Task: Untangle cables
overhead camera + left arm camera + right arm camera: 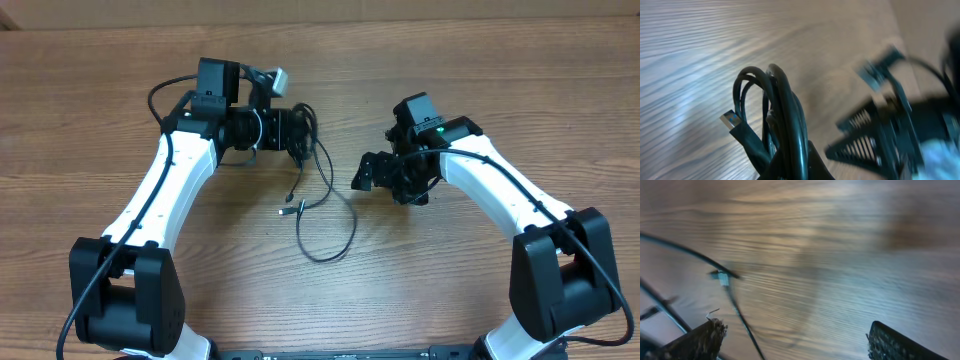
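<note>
Left arm [165,185] and right arm [495,180]: white link covers, black joints, a black cable [150,98] along each. Right wrist bears a green light [436,128]. Fingers [900,342] are black and ribbed.

A brown wood-grain surface [480,60] fills the whole overhead view, evenly lit, its grain running left to right.

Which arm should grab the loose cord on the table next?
Probably the right. The right gripper is open and empty beside the loose cord, while the left gripper holds the coiled cables.
</note>
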You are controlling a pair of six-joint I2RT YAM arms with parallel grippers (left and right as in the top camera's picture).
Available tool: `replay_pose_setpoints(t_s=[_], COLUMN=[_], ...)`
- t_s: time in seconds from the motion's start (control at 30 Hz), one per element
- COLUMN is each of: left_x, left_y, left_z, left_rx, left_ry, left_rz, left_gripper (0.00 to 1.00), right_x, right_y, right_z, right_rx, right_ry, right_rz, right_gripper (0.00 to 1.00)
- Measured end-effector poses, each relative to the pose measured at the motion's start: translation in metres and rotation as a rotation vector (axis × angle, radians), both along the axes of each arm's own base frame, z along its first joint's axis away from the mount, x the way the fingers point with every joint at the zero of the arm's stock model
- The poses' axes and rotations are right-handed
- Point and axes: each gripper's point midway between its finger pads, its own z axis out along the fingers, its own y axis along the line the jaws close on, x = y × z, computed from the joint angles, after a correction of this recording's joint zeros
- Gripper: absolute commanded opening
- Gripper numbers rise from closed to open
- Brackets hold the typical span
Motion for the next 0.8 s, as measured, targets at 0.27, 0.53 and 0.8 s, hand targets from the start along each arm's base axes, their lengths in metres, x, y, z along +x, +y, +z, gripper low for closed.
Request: replay_pose_setpoints(t_s=[0.27,0.53,0.8], left_x=[-0.033,-0.061,-0.075], left_y=[0.005,-0.006,-0.024], left_z=[0.021,0.047,0.055], left_rx=[-0.174,-0.359,-0.412], left_ry=[-0.044,-0.055,-0.067], left_rz=[-0.209,-0.329,-0.405], left_gripper=[0.04,0.04,0.04], right_x=[0.034,0.04,0.018], right_y=[0.019,0.042,0.063], right_z=[0.05,0.09,0.112], right_rx=[0.389,0.602,0.764], right_ry=[-0.26,-0.469,-0.478], right_rz=[0.218,0.391,0.494], right_gripper=[1.0,0.91,0.38])
